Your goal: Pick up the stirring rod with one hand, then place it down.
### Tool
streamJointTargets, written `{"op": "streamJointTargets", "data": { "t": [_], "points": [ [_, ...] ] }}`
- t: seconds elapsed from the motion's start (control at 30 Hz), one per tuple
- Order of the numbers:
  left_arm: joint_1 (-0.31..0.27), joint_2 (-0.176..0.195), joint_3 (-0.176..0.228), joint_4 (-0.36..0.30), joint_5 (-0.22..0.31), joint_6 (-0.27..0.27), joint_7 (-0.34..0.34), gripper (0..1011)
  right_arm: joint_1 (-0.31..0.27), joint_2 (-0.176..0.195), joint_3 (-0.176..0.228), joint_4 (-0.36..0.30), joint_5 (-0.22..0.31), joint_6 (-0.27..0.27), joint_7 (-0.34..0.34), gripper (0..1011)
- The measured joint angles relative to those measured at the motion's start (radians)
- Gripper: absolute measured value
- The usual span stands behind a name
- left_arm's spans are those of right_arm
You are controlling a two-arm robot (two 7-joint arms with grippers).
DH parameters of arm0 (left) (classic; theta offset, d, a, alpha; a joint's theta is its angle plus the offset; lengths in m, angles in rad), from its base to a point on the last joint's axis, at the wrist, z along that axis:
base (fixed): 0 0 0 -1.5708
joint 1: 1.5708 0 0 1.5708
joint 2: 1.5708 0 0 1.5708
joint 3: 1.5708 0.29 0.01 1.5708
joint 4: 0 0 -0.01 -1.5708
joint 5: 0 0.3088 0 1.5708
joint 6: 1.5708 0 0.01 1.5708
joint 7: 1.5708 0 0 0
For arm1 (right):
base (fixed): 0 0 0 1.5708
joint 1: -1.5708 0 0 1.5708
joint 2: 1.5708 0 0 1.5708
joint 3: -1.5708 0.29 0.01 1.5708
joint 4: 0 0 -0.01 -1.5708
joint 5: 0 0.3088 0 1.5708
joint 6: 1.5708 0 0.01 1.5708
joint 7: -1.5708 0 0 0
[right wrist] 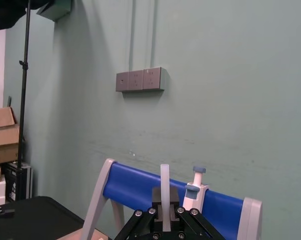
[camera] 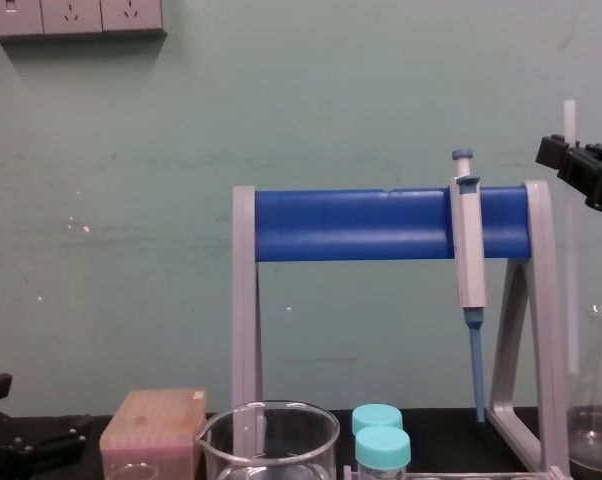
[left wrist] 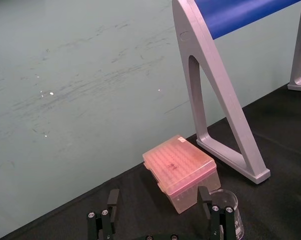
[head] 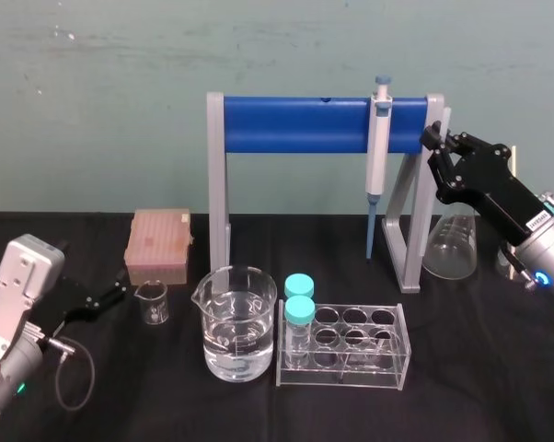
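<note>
- Black cloth covers the table point(head: 498, 368) in front of a pale green wall; a grey stand with a blue bar point(head: 295, 124) stands at the back, and a pipette point(head: 378, 147) hangs from it.
- The stirring rod point(camera: 569, 130) is already in my right gripper point(camera: 581, 165), off the table. My fingers are clamped on it, and in the right wrist view it rises straight up from between them point(right wrist: 164, 175).
- Its long axis is upright, or close to it. The chest view shows the top end standing above my claw and the faint lower part running down just beside the stand's right leg, towards the conical flask point(head: 450, 244).
- I cannot tell whether the lower end sits inside the flask or just beside it.
- My right arm is raised at the stand's right end, level with the blue bar, claw pointing in towards it.
- My left gripper point(head: 111, 296) is parked low on the table at the far left, near the pink tip box point(left wrist: 180, 170), fingers apart and empty.
- I judge the pick-up done; setting down is what remains. The right arm must do it, and the upright rod must be lowered clear of the flask and stand leg.
</note>
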Motion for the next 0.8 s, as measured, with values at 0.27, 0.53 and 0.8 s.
{"op": "streamJointTargets", "data": {
  "t": [0.27,0.53,0.8],
  "points": [
    [0.000,0.000,0.000,0.000,0.000,0.000,0.000,1000,0.001,-0.006,-0.002,0.007,-0.007,0.008,0.000,72],
    [0.000,0.000,0.000,0.000,0.000,0.000,0.000,1000,0.004,-0.010,-0.003,0.013,-0.009,0.011,0.002,72],
    [0.000,0.000,0.000,0.000,0.000,0.000,0.000,1000,0.006,-0.012,-0.007,0.017,-0.012,0.014,0.005,72]
  ]
}}
